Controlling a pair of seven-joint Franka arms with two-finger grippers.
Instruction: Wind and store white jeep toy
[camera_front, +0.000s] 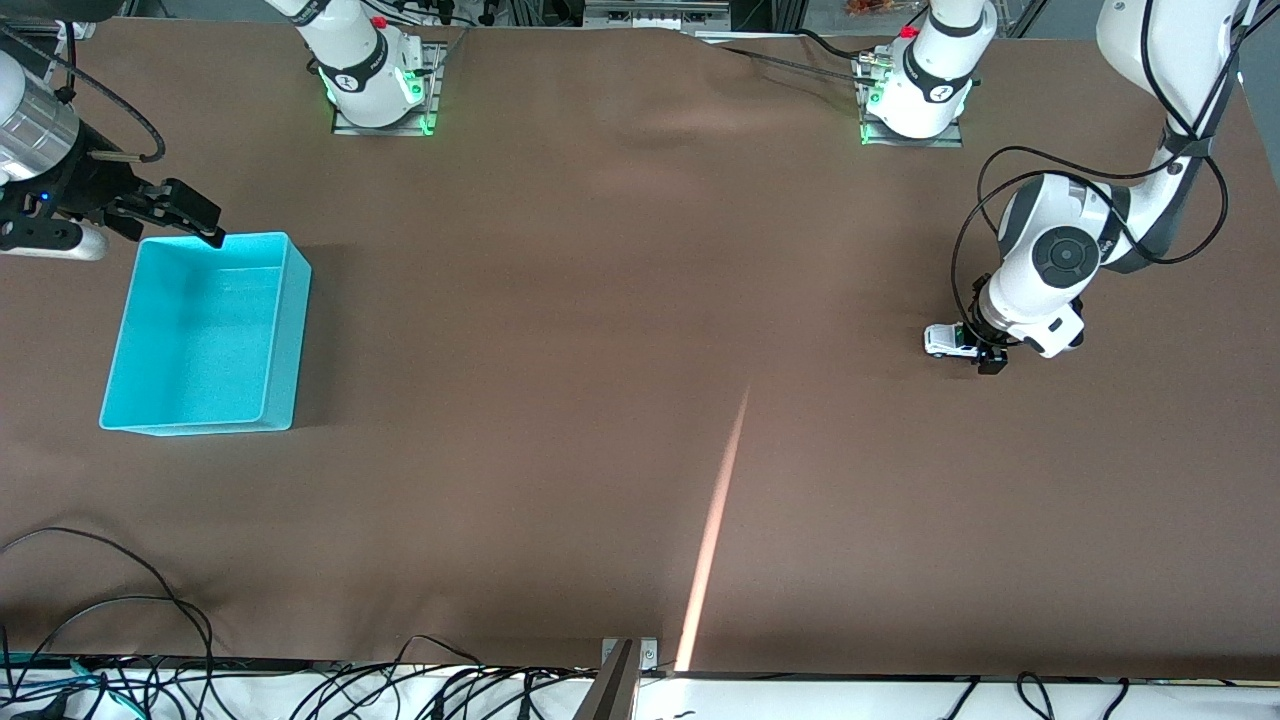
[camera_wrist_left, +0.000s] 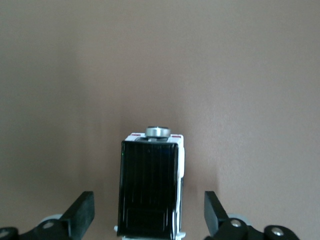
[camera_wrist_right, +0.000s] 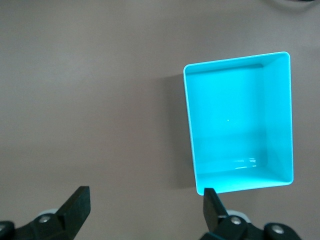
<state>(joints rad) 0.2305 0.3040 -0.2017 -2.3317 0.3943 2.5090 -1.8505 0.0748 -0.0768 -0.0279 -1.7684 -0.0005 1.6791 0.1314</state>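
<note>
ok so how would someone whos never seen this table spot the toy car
Look at the left arm's end of the brown table, under the open left gripper. The white jeep toy sits between its fingers: tiny, boxy, black-roofed, far smaller than the cyan bin by the right gripper.

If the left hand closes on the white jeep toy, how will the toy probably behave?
The white jeep toy looks rigid and boxy, so it should hold its shape. It stands on wheels between the open left hand, so a nudge may roll it. It seems tiny, probably light.
</note>
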